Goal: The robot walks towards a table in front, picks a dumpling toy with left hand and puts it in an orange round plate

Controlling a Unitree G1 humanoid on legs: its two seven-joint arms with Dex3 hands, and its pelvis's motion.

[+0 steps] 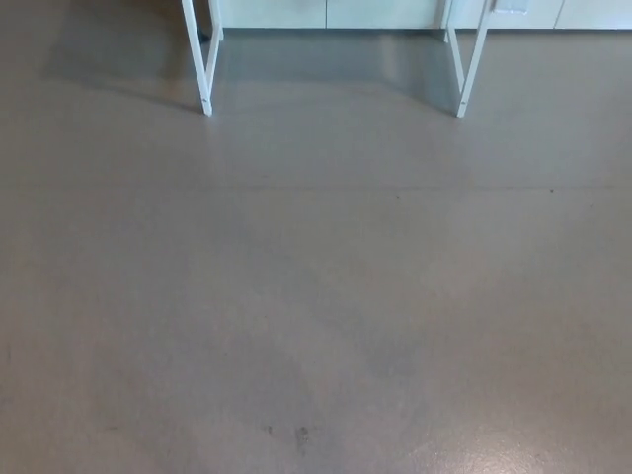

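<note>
Because the camera looks down at bare grey floor point(316, 316), only two white table legs point(202, 69) show at the far edge; the robot likely stands well short. Neither robot hand is visible, nor dumpling, nor plate.

Two white table legs point(200, 59) show at the top of the head view, one on the left and one on the right point(468, 64); each looks paired with a second bar behind it. One grey floor point(316, 296) fills the rest, carrying one small dark smudge point(299, 434) near the bottom.
</note>
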